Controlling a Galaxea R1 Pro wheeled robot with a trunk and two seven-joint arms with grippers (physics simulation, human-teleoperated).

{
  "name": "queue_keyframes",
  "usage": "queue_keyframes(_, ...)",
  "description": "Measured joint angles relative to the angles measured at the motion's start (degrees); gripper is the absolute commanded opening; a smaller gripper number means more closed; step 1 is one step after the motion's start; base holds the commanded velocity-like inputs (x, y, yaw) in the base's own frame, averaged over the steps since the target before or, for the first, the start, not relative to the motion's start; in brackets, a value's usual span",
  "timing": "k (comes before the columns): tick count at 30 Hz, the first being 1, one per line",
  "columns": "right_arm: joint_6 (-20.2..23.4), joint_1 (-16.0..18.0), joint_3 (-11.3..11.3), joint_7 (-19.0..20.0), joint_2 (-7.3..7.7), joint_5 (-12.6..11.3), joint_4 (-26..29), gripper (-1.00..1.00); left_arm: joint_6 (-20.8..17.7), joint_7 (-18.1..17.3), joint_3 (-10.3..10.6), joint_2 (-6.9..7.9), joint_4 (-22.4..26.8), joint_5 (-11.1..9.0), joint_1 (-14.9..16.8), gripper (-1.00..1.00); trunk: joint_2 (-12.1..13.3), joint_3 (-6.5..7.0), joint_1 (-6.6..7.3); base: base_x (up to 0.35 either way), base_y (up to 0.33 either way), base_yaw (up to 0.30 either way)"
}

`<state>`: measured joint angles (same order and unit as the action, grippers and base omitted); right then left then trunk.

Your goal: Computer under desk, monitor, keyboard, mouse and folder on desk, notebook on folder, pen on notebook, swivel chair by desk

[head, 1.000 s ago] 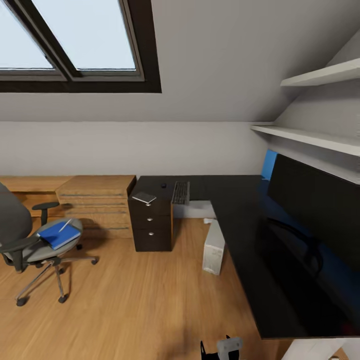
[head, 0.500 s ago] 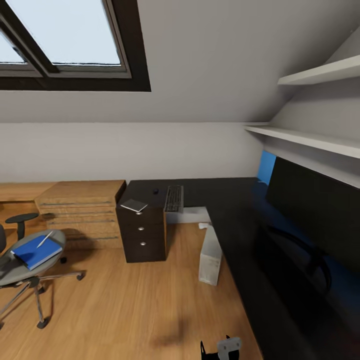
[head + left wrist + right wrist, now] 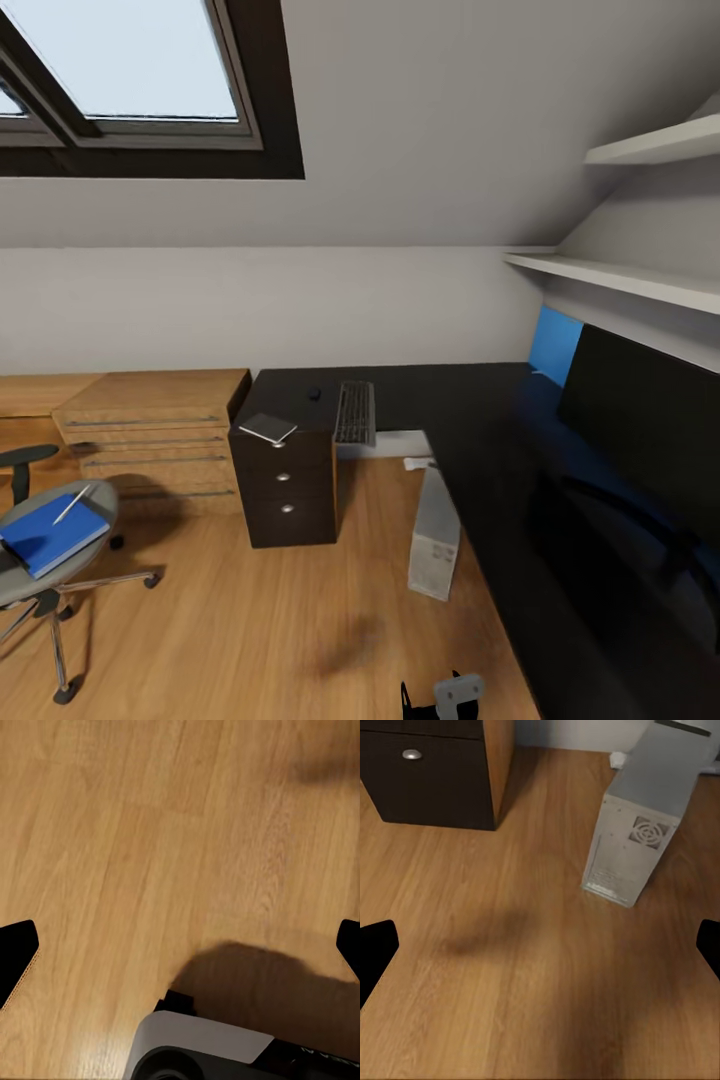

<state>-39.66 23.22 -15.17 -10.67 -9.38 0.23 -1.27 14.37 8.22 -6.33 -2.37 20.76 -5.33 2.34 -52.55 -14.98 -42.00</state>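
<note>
The black desk [image 3: 480,400] runs along the back wall and down the right side. On its back part lie the keyboard [image 3: 355,412], the small mouse [image 3: 313,393] and the notebook [image 3: 268,429]. The monitor [image 3: 650,420] stands on the right wing. On the floor under the desk's corner stands the grey computer [image 3: 436,532] [image 3: 639,829]. At far left, the swivel chair [image 3: 35,585] carries the blue folder [image 3: 52,535] with the pen [image 3: 72,505] on top. My left gripper [image 3: 184,949] and right gripper [image 3: 542,949] hang open over the floor, holding nothing.
A light wooden drawer unit [image 3: 150,430] stands left of the desk's black drawers [image 3: 287,490] [image 3: 427,776]. White shelves [image 3: 620,275] and a blue panel [image 3: 553,345] line the right wall. A skylight [image 3: 140,70] is above. My base [image 3: 217,1050] is below the left gripper.
The whole view has shifted with the camera: the chair now sits nearer the left edge and the desk looks closer. Nothing on the desk or chair has moved.
</note>
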Motion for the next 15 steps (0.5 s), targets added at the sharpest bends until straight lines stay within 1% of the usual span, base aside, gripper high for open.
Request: queue_keyframes(15, 0.0, 0.0, 0.0, 0.0, 0.0, 0.0, 0.01, 1.0, 0.0, 0.0, 0.0, -0.02, 0.0, 0.0, 0.01, 1.0, 0.0, 0.0, 0.0, 0.332, 0.159, 0.0)
